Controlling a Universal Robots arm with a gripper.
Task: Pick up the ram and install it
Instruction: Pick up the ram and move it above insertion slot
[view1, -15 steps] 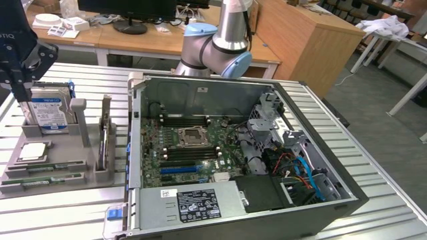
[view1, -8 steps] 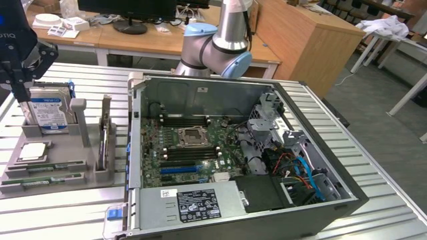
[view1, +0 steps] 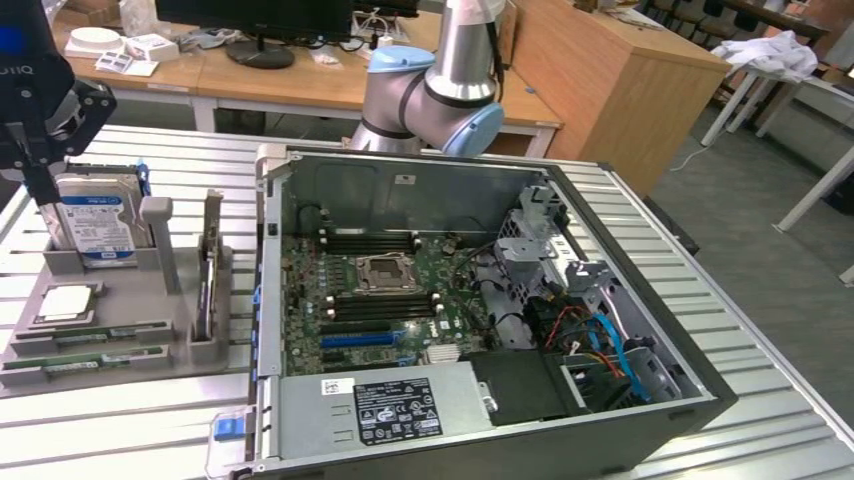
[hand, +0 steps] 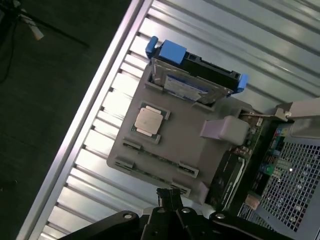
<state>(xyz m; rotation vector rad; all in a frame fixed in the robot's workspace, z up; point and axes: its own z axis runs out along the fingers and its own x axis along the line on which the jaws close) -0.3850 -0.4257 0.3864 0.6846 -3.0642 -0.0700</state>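
Two thin green ram sticks stand on edge in slots along the edge of a grey holder tray (view1: 127, 300): one ram (view1: 91, 334) and a matching stick (view1: 80, 362) beside it. In the wrist view they show as thin strips (hand: 155, 159) between the tray's clips. My gripper (view1: 44, 200) hangs above the tray at the exterior view's left, well clear of the sticks. Its fingers (hand: 170, 196) are shut together with nothing between them.
The tray also holds a hard drive (view1: 96, 215) with blue clips, a square silver processor (view1: 64, 303) and an upright card (view1: 211, 265). An open computer case (view1: 467, 300) with the motherboard (view1: 387, 290) lies at the exterior view's right of the tray, on a ribbed metal table (view1: 120, 420).
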